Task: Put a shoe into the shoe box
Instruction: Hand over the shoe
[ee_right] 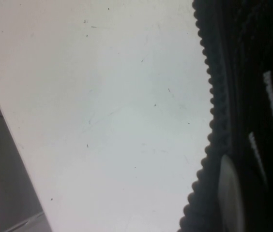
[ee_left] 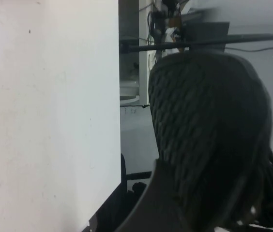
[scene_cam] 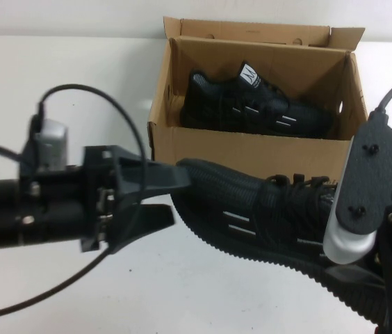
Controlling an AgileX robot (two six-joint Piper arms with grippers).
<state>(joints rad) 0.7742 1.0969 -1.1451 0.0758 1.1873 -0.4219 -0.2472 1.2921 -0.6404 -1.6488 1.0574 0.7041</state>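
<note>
The shoe (scene_cam: 251, 209), a black knit sneaker with white side dashes and a ribbed sole, hangs between my two grippers just in front of the shoe box (scene_cam: 251, 149). My left gripper (scene_cam: 178, 197) is open at its toe, which fills the left wrist view (ee_left: 204, 121). My right gripper (scene_cam: 359, 278) is shut on the heel end, mostly hidden under its arm. The right wrist view shows one grey finger pad (ee_right: 228, 193) against the shoe's side (ee_right: 252, 96). The brown cardboard box stands open with its flaps up.
The look-alike mate (scene_cam: 251, 104), with a white tongue label, lies inside the box. White table (scene_cam: 78, 83) stretches left of the box and in front of the shoe. Black cables loop beside my left arm (scene_cam: 15, 209).
</note>
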